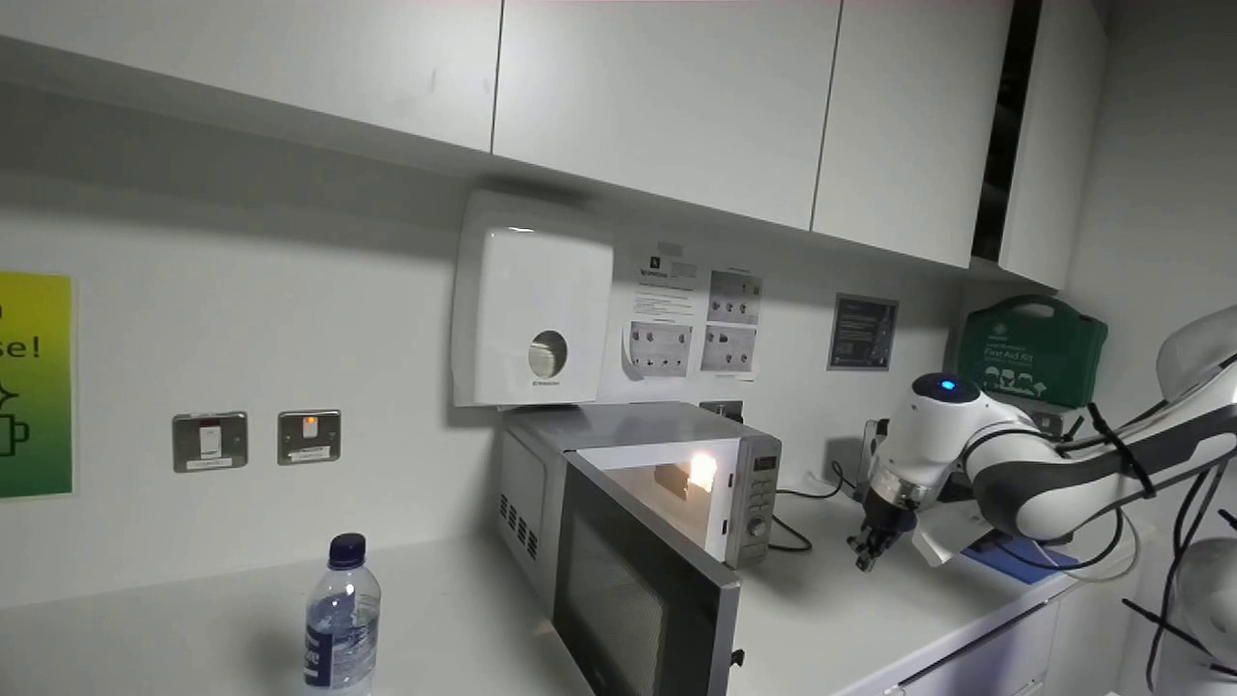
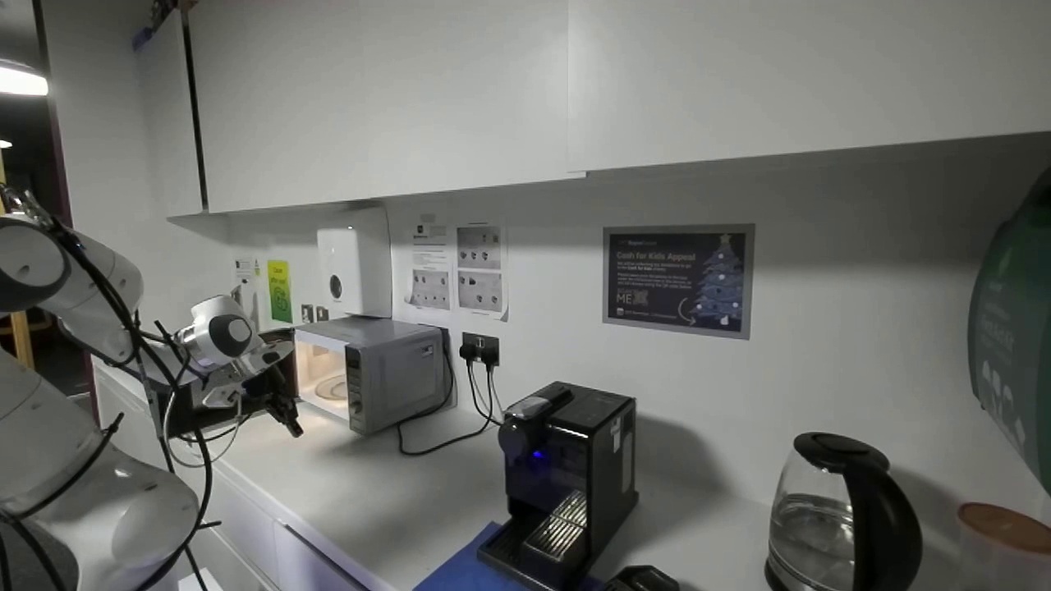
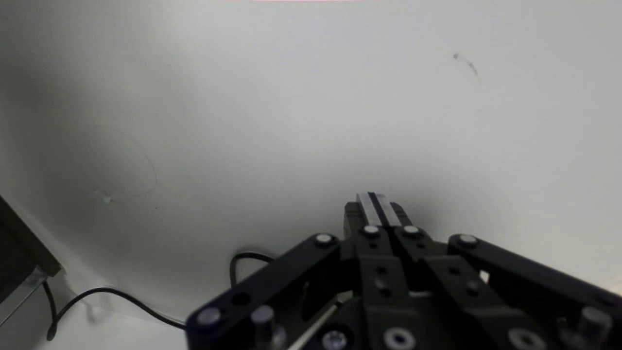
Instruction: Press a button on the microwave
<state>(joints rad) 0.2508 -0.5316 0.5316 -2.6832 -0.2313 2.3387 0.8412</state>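
Although only an exterior view caught the bottle near the microwave, worktop stretched between the microwave's edge and the pincer, fully closed, gripping nothing.

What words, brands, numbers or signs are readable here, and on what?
"Cash for Kids Appeal", "ME": dark poster.
"First Aid Kit": green case.
"se!", cut off: yellow-green sign.
Too small or blurred: everything else, including wall sheets, bottle label, switch labels, dispenser label, microwave panel, coffee machine logo.

Silver-grey microwave, black gripper, navy bottle cap, dark-green first-aid case, poster — yellow fading to green
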